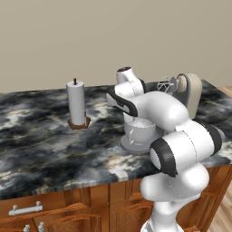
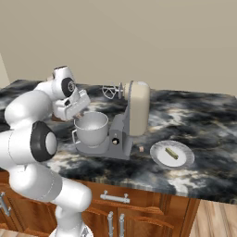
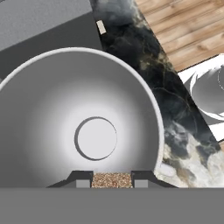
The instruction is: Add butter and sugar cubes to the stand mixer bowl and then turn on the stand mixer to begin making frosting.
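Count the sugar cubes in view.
2. One cube is held in the gripper above the stand mixer bowl; the other cube lies on the counter beside the stand mixer. Others may be hidden.

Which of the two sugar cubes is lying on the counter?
The pale tan cube beside the grey stand mixer's base; the speckled cube is pinched in the gripper above the white bowl.

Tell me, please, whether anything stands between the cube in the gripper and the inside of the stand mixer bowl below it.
Nothing visible does. In the hand view the gripper holds a speckled tan sugar cube straight above the open stand mixer bowl, whose inside looks bare. The whisk is tilted up and off to the side.
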Available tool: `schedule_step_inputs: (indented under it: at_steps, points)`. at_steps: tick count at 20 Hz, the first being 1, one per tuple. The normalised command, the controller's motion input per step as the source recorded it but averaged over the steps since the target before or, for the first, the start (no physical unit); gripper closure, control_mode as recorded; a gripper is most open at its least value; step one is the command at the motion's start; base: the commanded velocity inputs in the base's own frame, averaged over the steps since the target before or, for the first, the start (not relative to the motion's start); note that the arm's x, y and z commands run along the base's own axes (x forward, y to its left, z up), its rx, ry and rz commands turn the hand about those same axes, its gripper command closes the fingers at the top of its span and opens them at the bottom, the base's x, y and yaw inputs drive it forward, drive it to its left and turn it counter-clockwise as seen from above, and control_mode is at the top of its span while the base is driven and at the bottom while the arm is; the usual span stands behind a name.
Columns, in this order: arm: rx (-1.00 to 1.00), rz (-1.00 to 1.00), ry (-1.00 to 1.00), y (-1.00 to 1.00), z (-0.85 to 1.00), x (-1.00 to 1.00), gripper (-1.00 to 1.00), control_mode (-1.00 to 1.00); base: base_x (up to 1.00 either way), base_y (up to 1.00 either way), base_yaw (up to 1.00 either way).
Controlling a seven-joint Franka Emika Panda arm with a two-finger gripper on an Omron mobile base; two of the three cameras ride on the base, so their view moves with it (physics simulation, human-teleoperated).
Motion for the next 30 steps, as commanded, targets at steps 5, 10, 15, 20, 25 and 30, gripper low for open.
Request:
schedule_step_inputs:
  at_steps: [5,10,15,20,25,30]
  points:
    - [0.00,-0.04,0.00,-0.19,-0.25,0.05,1.00,-1.00,0.00,0.00,0.00]
    - [0.00,-0.04,0.00,-0.15,-0.27,0.12,1.00,-1.00,0.00,0.00,0.00]
    - [0.00,-0.04,0.00,-0.05,-0.30,0.16,1.00,-1.00,0.00,0.00,0.00]
    - [0.00,-0.04,0.00,-0.07,-0.34,0.11,-1.00,-1.00,0.00,0.00,0.00]
    - [0.00,-0.04,0.00,-0.01,-0.21,0.11,-1.00,-1.00,0.00,0.00,0.00]
    - [0.00,-0.04,0.00,0.00,0.00,0.02,-1.00,-1.00,0.00,0.00,0.00]
